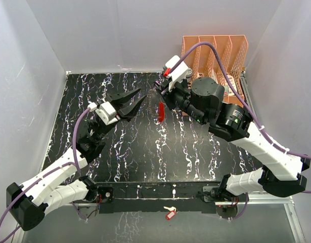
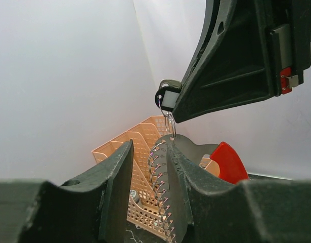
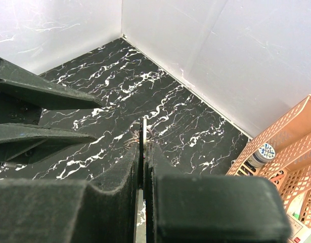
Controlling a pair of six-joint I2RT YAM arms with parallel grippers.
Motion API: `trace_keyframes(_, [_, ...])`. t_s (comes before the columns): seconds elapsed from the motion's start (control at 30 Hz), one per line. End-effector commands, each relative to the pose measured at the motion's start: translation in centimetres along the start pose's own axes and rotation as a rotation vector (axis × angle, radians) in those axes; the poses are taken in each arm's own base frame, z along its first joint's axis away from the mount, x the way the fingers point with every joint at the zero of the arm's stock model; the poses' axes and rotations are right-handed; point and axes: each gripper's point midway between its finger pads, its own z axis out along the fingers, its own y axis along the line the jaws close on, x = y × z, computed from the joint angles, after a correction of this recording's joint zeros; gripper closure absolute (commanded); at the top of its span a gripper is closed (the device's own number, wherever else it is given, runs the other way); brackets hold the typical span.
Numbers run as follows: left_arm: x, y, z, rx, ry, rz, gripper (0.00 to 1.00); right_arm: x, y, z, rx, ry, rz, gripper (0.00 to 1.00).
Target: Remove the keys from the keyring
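My right gripper point(image 1: 158, 90) hangs above the middle back of the black marbled table and is shut on the top of the keys point(image 1: 154, 105). In the right wrist view its fingers point(image 3: 145, 147) pinch a thin metal blade edge-on point(image 3: 144, 132). The keyring point(image 2: 170, 124) hangs from that grip, with a grey flat piece point(image 2: 201, 149), a row of small wire loops and the red crescent point(image 2: 228, 162) below it. The red crescent shows in the top view point(image 1: 160, 112). My left gripper point(image 1: 142, 95) is open just left of the bunch, its fingertips flanking the loops in the left wrist view point(image 2: 149, 144), touching nothing that I can see.
An orange mesh organiser point(image 1: 216, 55) stands at the back right corner, with a small bottle point(image 3: 264, 151) in it. A lone pale key with a small red tag point(image 1: 169, 213) lies on the front ledge between the arm bases. White walls enclose the table.
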Motion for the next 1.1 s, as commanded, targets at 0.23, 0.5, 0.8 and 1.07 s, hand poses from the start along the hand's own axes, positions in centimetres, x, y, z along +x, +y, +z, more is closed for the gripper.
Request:
trace_keyframes(0.23, [-0.5,0.5,0.1,-0.02,-0.02,0.031,0.69,-5.7,0.3,-3.0,-0.093,-0.187,0.07,1.0])
trace_keyframes(0.5, [-0.4,0.6,-0.1,-0.032,-0.017,0.041,0.69,-7.0,2.1,-5.1,-0.234,-0.221,0.074,1.0])
trace_keyframes(0.8, [-0.6,1.5,-0.7,-0.073,0.003,0.083,0.69,-6.2,5.1,-7.6,-0.449,-0.174,0.022,1.0])
trace_keyframes(1.07, [-1.0,1.8,-1.0,-0.089,0.004,0.107,0.69,-5.3,6.7,-9.8,-0.573,-0.189,-0.011,1.0])
